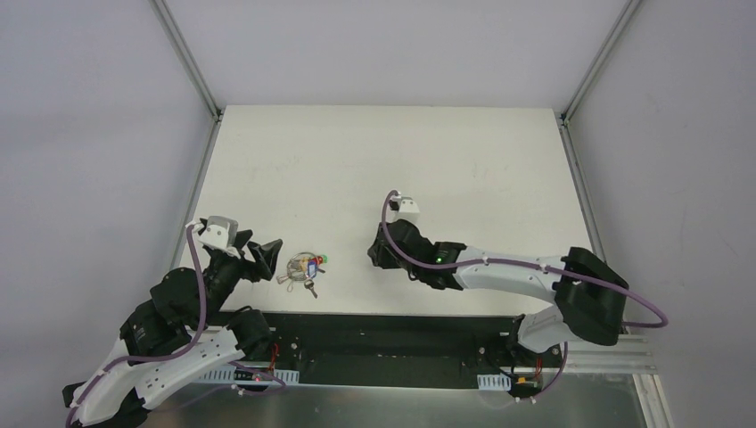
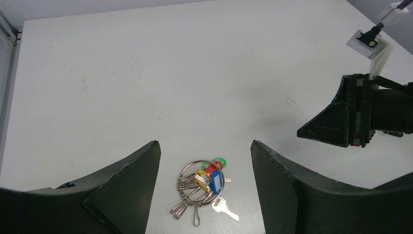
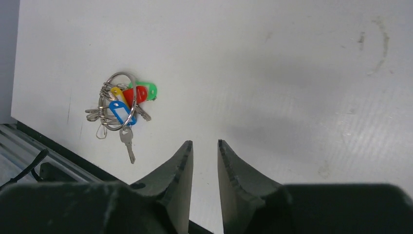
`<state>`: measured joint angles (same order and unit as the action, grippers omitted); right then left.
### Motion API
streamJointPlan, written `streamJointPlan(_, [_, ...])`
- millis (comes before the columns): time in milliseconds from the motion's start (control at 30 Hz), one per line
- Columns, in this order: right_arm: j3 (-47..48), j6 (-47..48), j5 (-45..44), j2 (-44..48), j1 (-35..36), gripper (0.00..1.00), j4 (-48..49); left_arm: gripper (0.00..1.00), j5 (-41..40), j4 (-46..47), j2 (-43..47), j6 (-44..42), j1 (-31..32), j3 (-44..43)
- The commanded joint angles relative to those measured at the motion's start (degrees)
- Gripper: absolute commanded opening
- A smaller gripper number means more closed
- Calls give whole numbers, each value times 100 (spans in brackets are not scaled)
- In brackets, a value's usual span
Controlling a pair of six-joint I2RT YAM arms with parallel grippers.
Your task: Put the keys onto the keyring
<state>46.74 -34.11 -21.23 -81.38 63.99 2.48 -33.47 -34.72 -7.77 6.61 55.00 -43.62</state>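
The metal keyring lies flat near the table's front left, also seen in the top view and in the right wrist view. A green-headed key sits on it among other coloured heads. A plain silver key sticks out at the ring's near side. My left gripper stands open just left of the ring, raised with its fingers pointing toward it, not touching it. My right gripper hovers to the ring's right with a narrow gap between its fingers and nothing in it.
Red, yellow and blue heads and several wire clips hang on the same ring. The table's front edge with a black rail runs close below the ring. Frame posts stand at the back corners.
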Motion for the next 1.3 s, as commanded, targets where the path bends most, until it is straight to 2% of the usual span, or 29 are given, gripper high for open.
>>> streamJointPlan(0, [903,-23,484,-707,296,34,240,68,-43,194,-41,-37,-45,10])
streamJointPlan(167, [1639,-349,938,-1533,538,46,321,68,-55,194,-28,-1,-50,29])
streamJointPlan(300, [1809,-917,1166,-1933,554,47,593,68,-43,194,-79,-11,-51,26])
streamJointPlan(567, [2022,-1562,1321,-2500,557,41,840,68,-29,194,-30,-23,-48,35])
streamJointPlan(1267, [2195,-1707,1278,-3349,372,34,1535,68,-1,195,-82,-76,-51,40])
